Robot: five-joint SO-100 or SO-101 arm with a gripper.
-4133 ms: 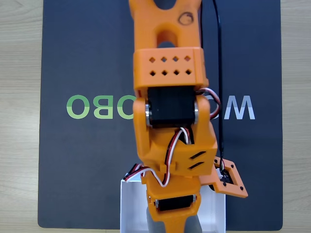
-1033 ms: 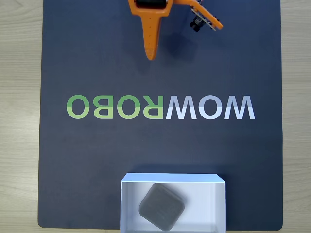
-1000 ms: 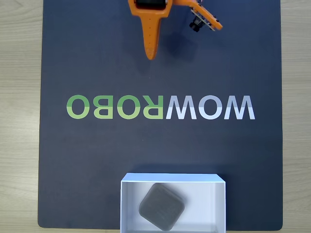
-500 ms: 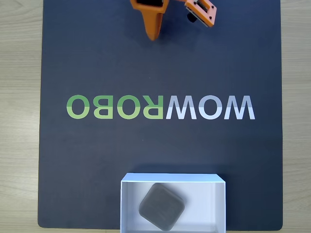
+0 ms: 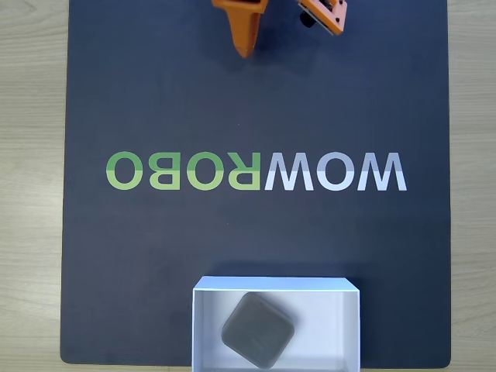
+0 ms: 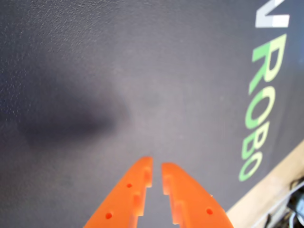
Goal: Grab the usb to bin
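Grey usb [image 5: 258, 339] lying flat inside the white bin [image 5: 353, 325], turned at an angle to its walls.

At the top edge of the fixed view, well apart from the bin, orange gripper [image 5: 245, 48] pointing down over the dark mat [image 5: 155, 248]. In the wrist view, gripper [image 6: 156, 167] empty, fingertips nearly together with a thin gap, seemingly closed though blurred. Green and white lettering [image 5: 256, 171] printed across the mat between gripper and bin.

the usb [image 5: 258, 329] is looking matt grey, faintly grainy. the bin [image 5: 350, 325] is showing smooth white card-like walls. the gripper [image 6: 156, 171] is showing orange plastic fingers, the mat [image 5: 155, 256] a dark finely pebbled surface, the table [image 5: 31, 194] pale wood grain.
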